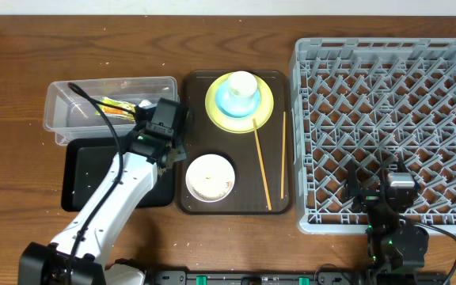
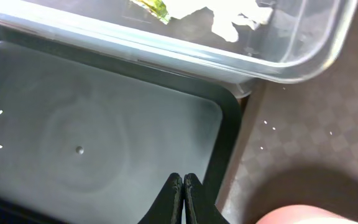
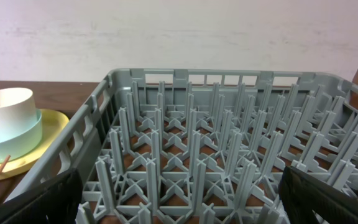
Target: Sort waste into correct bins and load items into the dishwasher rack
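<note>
Over black tray [image 2: 73,99], left gripper [image 2: 183,180] closed (jaws touching)

Left claw [image 2: 183,190] closed, right claw [image 3: 179,202] spread.

Bright, even light from above fills the overhead view, leaving soft shadows on the brown wooden table [image 1: 22,63]. In the left wrist view, the clear rectangular plastic tub [image 2: 278,71] shows pale glare along its rim. The shallow black rectangular tray [image 2: 104,143] has a hazy sheen, and the white bowl [image 2: 291,214] is blurred. The large grey plastic rack [image 3: 197,155] looks sharp.
</note>
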